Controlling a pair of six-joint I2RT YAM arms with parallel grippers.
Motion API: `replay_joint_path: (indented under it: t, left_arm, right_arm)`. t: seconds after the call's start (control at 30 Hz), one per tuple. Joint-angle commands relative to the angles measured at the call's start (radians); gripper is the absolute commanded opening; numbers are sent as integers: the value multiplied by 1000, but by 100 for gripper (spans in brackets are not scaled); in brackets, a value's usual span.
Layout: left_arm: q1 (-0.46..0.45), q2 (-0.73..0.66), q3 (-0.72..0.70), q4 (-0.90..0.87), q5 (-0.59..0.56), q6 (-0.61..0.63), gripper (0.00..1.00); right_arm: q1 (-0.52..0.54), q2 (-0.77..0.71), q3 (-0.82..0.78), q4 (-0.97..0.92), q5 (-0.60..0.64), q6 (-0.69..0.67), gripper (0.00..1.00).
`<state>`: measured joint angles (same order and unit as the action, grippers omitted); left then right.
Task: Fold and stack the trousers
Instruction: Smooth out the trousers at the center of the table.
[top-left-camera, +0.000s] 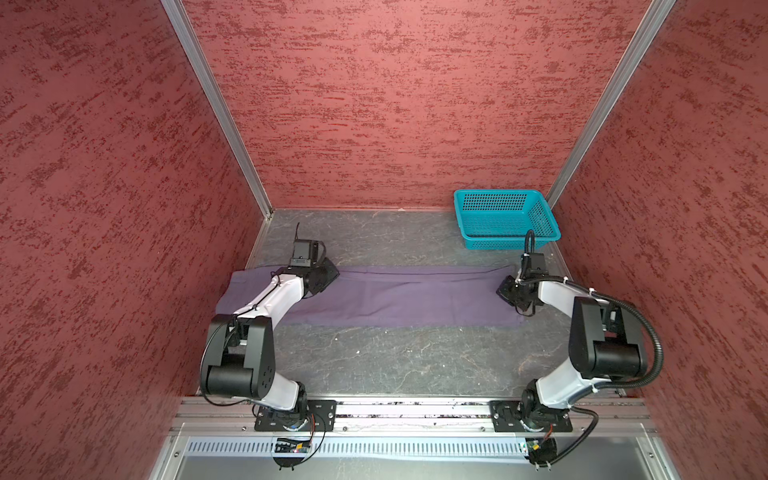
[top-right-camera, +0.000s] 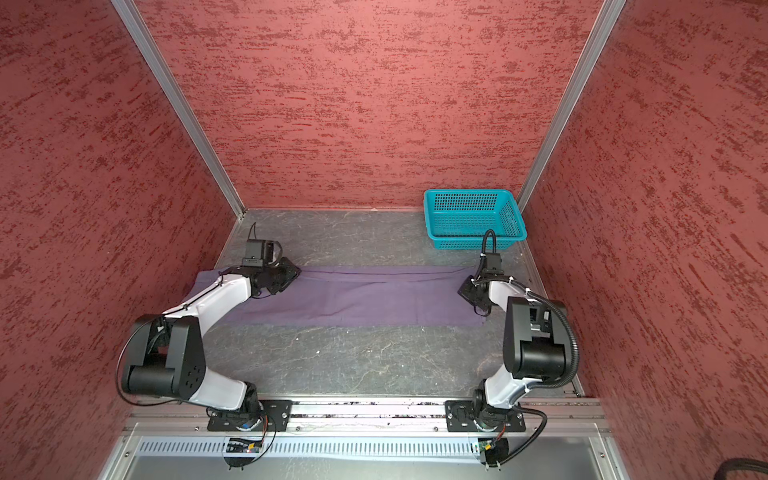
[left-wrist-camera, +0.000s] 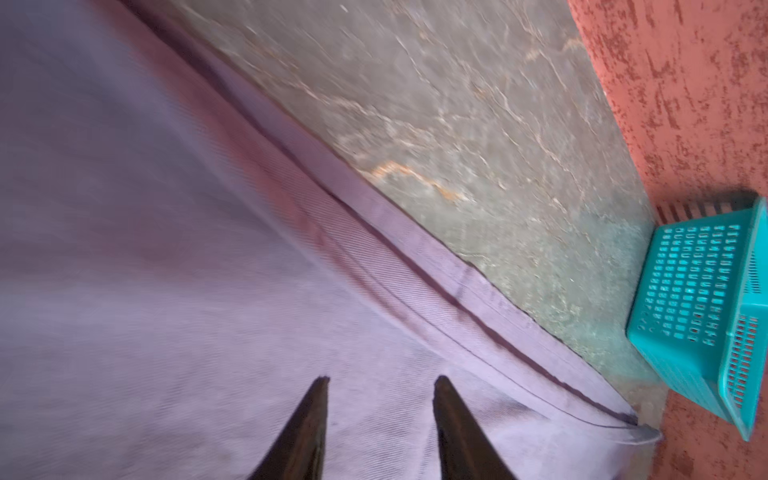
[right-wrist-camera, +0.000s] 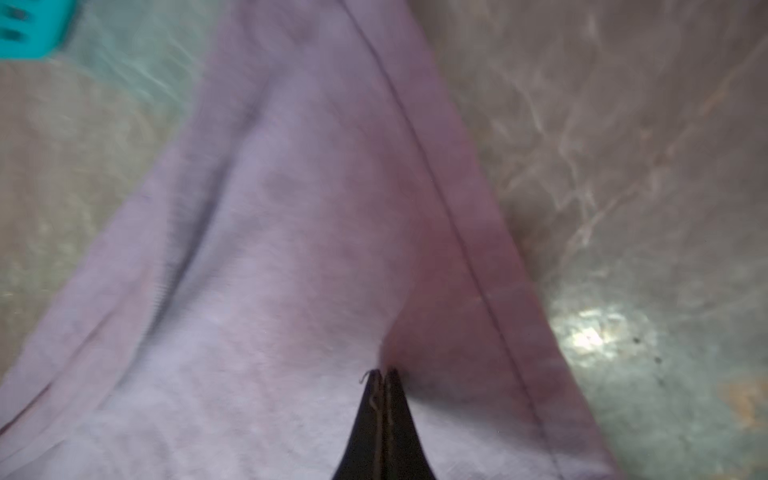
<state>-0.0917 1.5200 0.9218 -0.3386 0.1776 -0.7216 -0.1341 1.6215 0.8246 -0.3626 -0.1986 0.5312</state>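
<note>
Btwn L gripper (top-left-camera: 328, 273) & R gripper (top-left-camera: 504, 291) only flat trousers (top-left-camera: 395, 295) are lying, nothing sticking up. Basket (top-left-camera: 498, 243) is sitting just beyond R gripper twd back wall (top-left-camera: 374, 124), blocking that corner. Side wall (top-left-camera: 665, 249) is standing near R gripper's outer side. Bare table (top-left-camera: 374, 357) is lying open on both grippers' near side.

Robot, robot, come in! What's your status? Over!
Left gripper open above trousers. Right gripper shut, pinching their end. Trousers lie stretched across table. Basket stands clear; nothing blocking.

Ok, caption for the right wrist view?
Closed right fingers pinching the purple trousers beside a stitched seam, grey table beyond.
</note>
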Motion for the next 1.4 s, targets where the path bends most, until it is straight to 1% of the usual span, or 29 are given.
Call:
replay_joint_path:
  t: [0.0,0.13,0.23,0.33,0.4,0.53,0.63,0.7,0.83,0.93,0.97,1.07,1.1,1.13,1.17,1.2,1.23,1.37]
  left_arm:
    - [-57,47,17,-1,-8,-20,39]
    - [-120,107,47,-1,1,-34,38]
    - [-162,137,53,32,14,-50,38]
    - [-194,185,76,65,54,-65,38]
    - [-219,218,101,81,77,-68,38]
    - [-261,298,188,61,79,-54,37]
    - [-264,330,237,47,84,-55,35]
    - [-264,326,256,44,82,-60,34]
    - [-274,295,294,35,91,-51,35]
    - [-319,276,345,3,80,-9,37]
    - [-341,273,362,-6,73,4,37]
    - [-429,274,413,1,68,36,38]
    - [-465,284,434,10,75,47,38]
    - [-499,301,459,19,87,59,38]
    - [-531,320,487,22,102,69,39]
    - [-564,345,521,25,119,78,39]
    - [-595,375,556,29,134,86,39]
    - [-695,481,675,56,213,88,39]
  right_arm:
    - [-59,-11,-29,30,5,10,5]
    - [-158,-24,-69,39,22,3,5]
    - [-239,-46,-96,49,18,0,5]
    - [-296,-68,-103,46,40,-7,5]
    - [-310,-84,-102,55,41,-2,5]
    - [-309,-102,-90,65,-13,0,5]
    - [-309,-142,-93,65,-36,3,6]
    - [-309,-191,-88,38,-15,-5,7]
    - [-308,-298,-84,-18,38,-64,18]
    - [-307,-369,-115,-34,87,-79,22]
    - [-308,-382,-124,-41,101,-78,23]
    - [-308,-411,-162,-67,143,-59,32]
    - [-308,-416,-176,-74,157,-52,37]
    - [-308,-419,-188,-83,167,-47,41]
    - [-308,-418,-197,-89,173,-47,42]
    - [-308,-418,-206,-99,175,-47,46]
    - [-308,-416,-211,-111,173,-48,51]
    - [-308,-418,-222,-157,143,-46,61]
